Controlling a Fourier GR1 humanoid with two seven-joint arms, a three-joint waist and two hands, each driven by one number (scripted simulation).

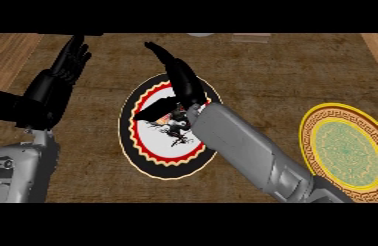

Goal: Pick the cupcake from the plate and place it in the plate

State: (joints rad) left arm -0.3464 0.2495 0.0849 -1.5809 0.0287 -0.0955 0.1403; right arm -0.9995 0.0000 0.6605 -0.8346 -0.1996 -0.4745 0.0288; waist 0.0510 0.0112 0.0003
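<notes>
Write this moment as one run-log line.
right hand: open, over black-rimmed plate | cupcake: not visible | left hand: resting open | yellow-rimmed plate: right

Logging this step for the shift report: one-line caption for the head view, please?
Right hand reaches over the black-rimmed plate, yellow-rimmed plate waits at right, left hand rests open at upper left.

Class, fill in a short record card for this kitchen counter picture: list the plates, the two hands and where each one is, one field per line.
surface: brown counter
plate at centre: black rim, red and white inside
plate at right: yellow rim, green middle, nothing on it
right hand: over the centre plate, fingers pointing away from the robot
left hand: open, fingers up, near the left edge
cupcake: not clearly visible; the right hand covers the plate's middle
</notes>
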